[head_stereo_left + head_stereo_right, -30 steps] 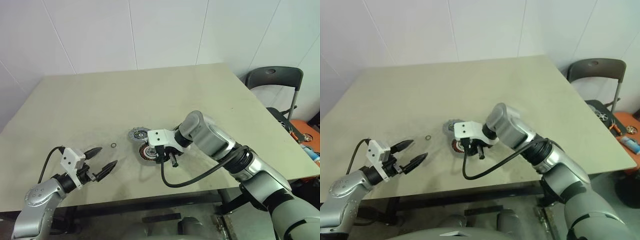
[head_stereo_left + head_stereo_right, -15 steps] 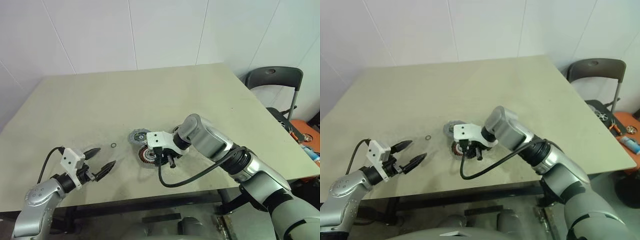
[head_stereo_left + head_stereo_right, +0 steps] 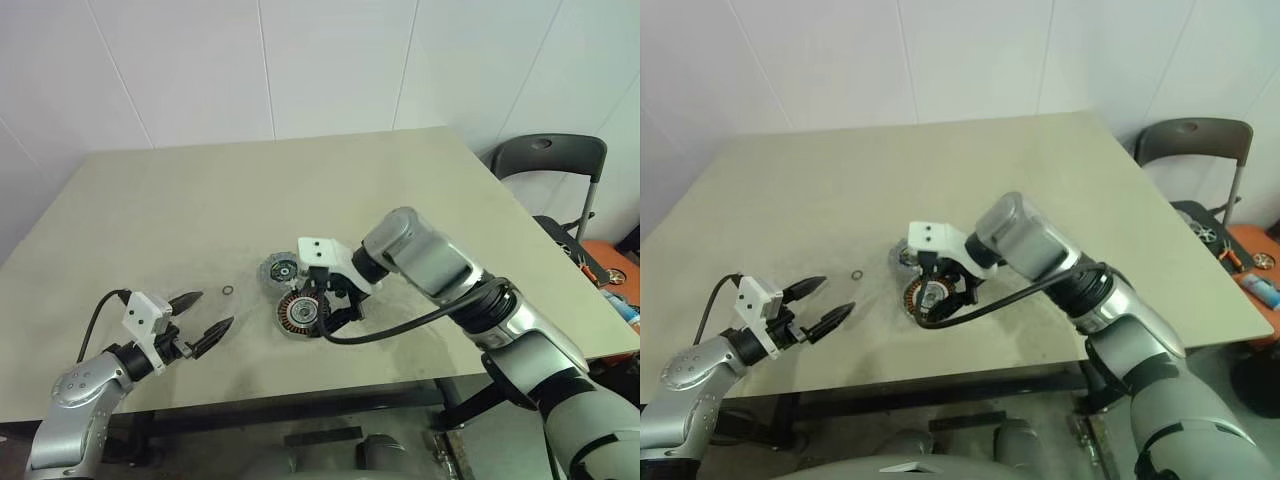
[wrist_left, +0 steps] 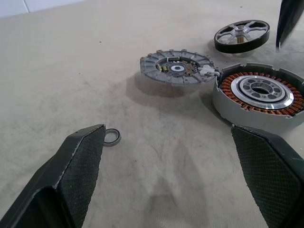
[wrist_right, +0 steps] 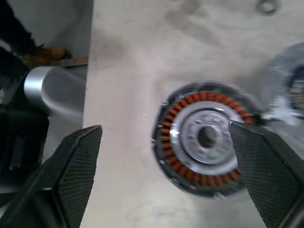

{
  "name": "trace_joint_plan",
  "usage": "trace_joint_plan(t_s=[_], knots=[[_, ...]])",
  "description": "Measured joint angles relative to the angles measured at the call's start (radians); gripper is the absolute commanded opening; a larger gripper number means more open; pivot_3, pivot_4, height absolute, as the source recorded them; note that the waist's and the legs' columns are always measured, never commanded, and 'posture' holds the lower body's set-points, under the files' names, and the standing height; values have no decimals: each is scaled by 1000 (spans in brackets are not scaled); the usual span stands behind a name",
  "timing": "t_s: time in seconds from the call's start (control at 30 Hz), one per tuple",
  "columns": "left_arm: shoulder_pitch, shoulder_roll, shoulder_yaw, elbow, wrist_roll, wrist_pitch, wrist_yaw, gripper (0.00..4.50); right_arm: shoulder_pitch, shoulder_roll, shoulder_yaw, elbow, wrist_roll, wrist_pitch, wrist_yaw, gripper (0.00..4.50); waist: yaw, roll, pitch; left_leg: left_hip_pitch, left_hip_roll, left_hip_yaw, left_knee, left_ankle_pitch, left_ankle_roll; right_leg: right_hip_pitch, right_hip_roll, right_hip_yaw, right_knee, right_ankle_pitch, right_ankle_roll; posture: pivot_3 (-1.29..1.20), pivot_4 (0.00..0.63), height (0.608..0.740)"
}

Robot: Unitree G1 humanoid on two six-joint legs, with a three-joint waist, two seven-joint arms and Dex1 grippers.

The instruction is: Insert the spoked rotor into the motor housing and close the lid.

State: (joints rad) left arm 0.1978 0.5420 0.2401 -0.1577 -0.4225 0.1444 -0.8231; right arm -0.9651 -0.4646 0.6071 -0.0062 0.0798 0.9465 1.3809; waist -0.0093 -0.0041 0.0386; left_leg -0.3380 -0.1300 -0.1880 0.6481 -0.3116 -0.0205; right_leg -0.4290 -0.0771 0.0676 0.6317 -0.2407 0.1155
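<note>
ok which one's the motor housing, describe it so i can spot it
Look near the front middle of the beige table, under the right gripper. The motor housing is the disc with copper-brown windings ringing a silver centre; the lid beside it is grey.

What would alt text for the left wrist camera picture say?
A copper-wound motor housing sits on a beige table, with a flat grey lid beside it and a black-rimmed spoked rotor behind. Two open black fingers frame the foreground, near a tiny ring.
</note>
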Motion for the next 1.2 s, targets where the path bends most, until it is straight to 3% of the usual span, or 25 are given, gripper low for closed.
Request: trace_joint_plan(t_s=[0.13,0.37,0.67,0.83,1.2], knots=[[-9,-18,11,-3,-26,68,52,4500,8,-35,-56,7,31,-52,-18,4484,0,0,0,0,0,0,0,0,0,0,0,0,0,0,0,0,0,740],[-39,-29,21,-20,11,193,247,4500,160,-61,-227,7,88,-354,-80,4484,0,-2,-1,0,0,0,0,0,0,1,0,0,0,0,0,0,0,740],[-55,-11,22,1,42,236,306,4500,302,31,-305,47,101,-672,-199,4484,1,-3,-2,1,1,1,1,0,-1,2,2,0,-1,2,0,0,0,740],[-57,19,-12,-27,33,290,256,4500,336,24,-310,110,123,-673,-171,4484,4,-3,-2,2,1,1,1,0,-1,3,2,0,-1,2,0,0,0,740],[-154,-72,-116,-12,161,234,349,4500,364,9,-313,130,156,-667,-117,4484,3,-3,-2,2,4,1,1,2,-3,3,5,0,-1,5,-3,0,0,740]])
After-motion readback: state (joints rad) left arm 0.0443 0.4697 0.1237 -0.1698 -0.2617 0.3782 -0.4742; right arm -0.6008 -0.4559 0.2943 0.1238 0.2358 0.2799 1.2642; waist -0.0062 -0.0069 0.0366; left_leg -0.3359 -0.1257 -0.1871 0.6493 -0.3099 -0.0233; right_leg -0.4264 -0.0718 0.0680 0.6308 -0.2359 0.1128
